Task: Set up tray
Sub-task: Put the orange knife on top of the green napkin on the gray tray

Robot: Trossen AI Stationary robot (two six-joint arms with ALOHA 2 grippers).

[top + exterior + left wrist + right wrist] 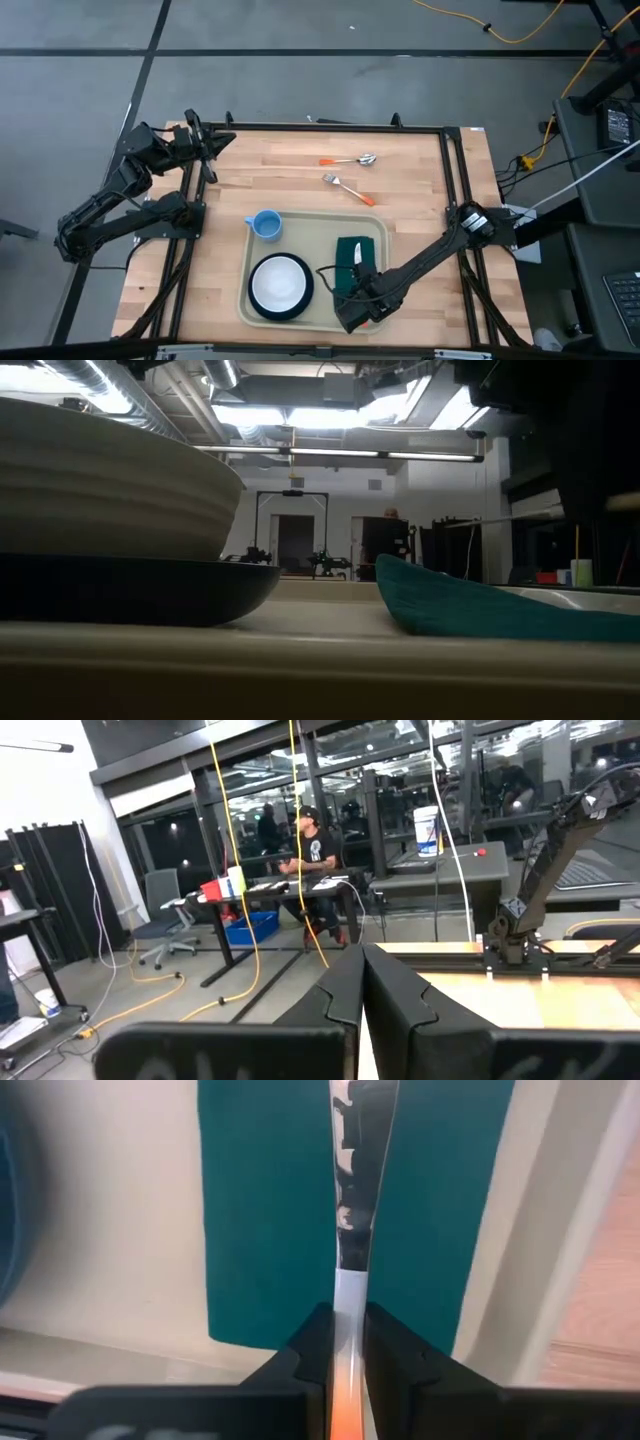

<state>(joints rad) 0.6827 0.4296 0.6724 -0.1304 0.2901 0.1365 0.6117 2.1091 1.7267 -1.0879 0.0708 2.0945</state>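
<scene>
The cream tray (pixel 310 235) lies at the near middle of the table. On it stand a white bowl (pixel 281 283) on a dark plate (pixel 130 590), a blue cup (pixel 265 224) and a dark green napkin (pixel 349 250). My right gripper (pixel 358 288) points down over the napkin's near end, shut on a knife (pixel 355 1170) with an orange handle. The knife's blade runs along the napkin (pixel 260 1210) toward the far edge. My left gripper (pixel 224 141) waits shut at the table's far left corner, pointing level. My right gripper pinches the knife's handle (pixel 347 1295) between its two fingers, just behind the blade, coming from above and pointing down. The blade reaches out over the napkin's middle. Whether it rests on the cloth I cannot tell.
A spoon (pixel 365 159) and a fork (pixel 345 185), both orange-handled, lie on the bare wood beyond the tray. Black rails (pixel 452 170) frame the table. A person sits at a desk in the room behind.
</scene>
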